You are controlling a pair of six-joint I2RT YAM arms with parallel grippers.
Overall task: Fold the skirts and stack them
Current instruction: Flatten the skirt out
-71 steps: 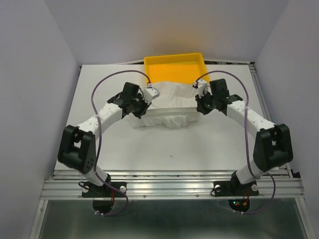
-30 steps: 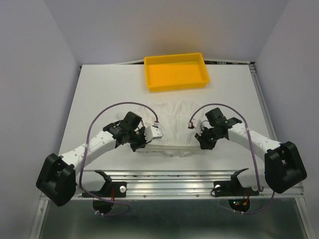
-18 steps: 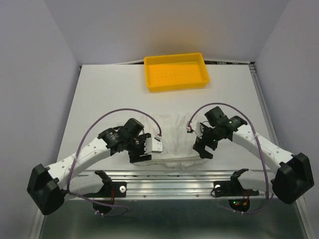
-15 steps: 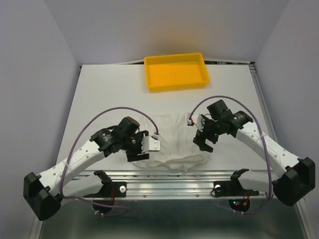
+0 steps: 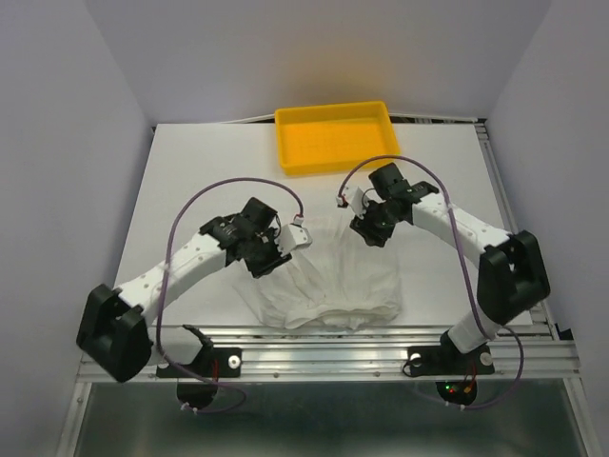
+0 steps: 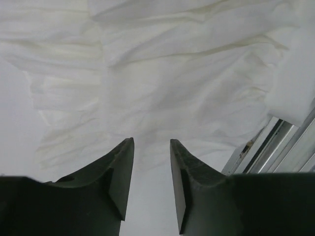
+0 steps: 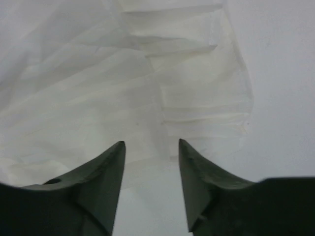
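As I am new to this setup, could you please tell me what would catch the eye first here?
A white, finely pleated fabric skirt lies spread on the near middle of the white table. The left pincer and right pincer hover open and empty near its far corners. A bright yellow plastic tray sits empty at the far edge.

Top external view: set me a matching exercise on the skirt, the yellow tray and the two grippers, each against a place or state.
Things:
1. skirt
2. yellow tray
3. left gripper
4. right gripper

Places or states:
A. open, above the skirt's far right corner
B. at the far edge of the table
C. open, above the skirt's far left corner
D. spread out by the table's near edge

Pairs: 1-D, 2-B, 3-C, 4-A
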